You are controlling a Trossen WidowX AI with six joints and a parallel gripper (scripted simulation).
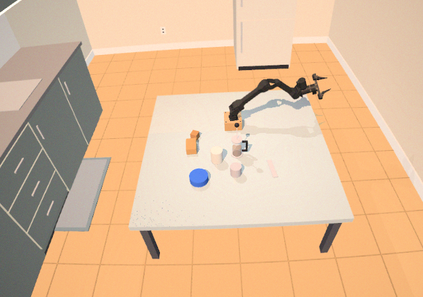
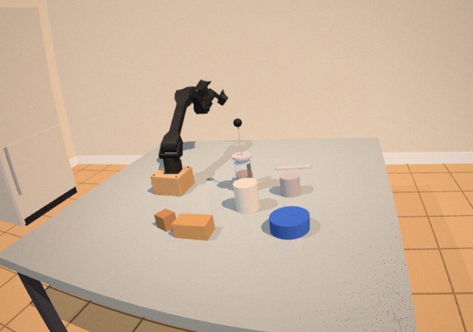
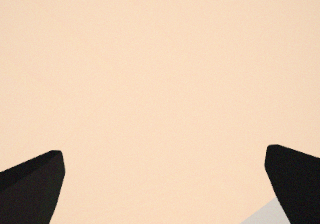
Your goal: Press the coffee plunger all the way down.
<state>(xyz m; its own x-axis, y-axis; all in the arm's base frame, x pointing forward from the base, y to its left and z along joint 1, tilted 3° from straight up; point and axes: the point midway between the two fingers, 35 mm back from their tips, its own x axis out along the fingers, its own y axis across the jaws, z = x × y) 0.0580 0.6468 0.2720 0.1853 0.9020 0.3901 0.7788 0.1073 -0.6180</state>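
The coffee press point(image 1: 236, 149) point(image 2: 242, 171) stands upright on the table, a clear glass body with brown contents, a pale pink lid and a black handle. Its plunger knob point(image 1: 236, 125) point(image 2: 237, 122) is a black ball high above the lid on a thin rod, so the plunger is up. My gripper point(image 1: 328, 83) point(image 3: 166, 160) is open and empty. It is high up and well away from the press, past the right table edge in the top view. The wrist view shows only wall and a grey corner between the wide-apart fingers.
A cream cylinder point(image 1: 216, 155) point(image 2: 246, 196) stands close beside the press. A pinkish cup point(image 1: 235, 170) point(image 2: 290, 185), a blue disc point(image 1: 198, 177) point(image 2: 289, 222), a pink bar point(image 1: 272, 169) point(image 2: 293, 167) and two orange blocks point(image 1: 191, 146) point(image 2: 165, 219) are also on the table.
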